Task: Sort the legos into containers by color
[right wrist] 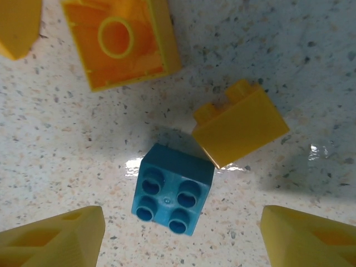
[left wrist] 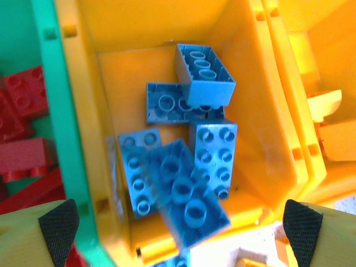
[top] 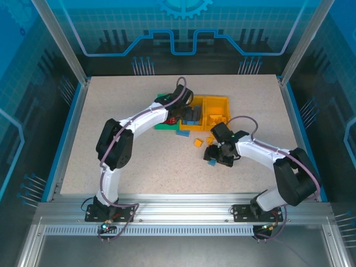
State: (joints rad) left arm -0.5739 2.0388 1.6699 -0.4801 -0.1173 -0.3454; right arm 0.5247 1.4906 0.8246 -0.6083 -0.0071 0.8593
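Left gripper [left wrist: 181,231]: jaws wide apart, empty, above the middle yellow bin [left wrist: 83,111] holding blue bricks [left wrist: 214,150].
Right gripper [right wrist: 181,233]: open, straddling a blue brick [right wrist: 173,189] at lower centre.
Your risk: a yellow brick [right wrist: 240,129] crowds its upper-right corner, so closing may drag both.
Second risk: the blue brick lies skewed and may twist free.
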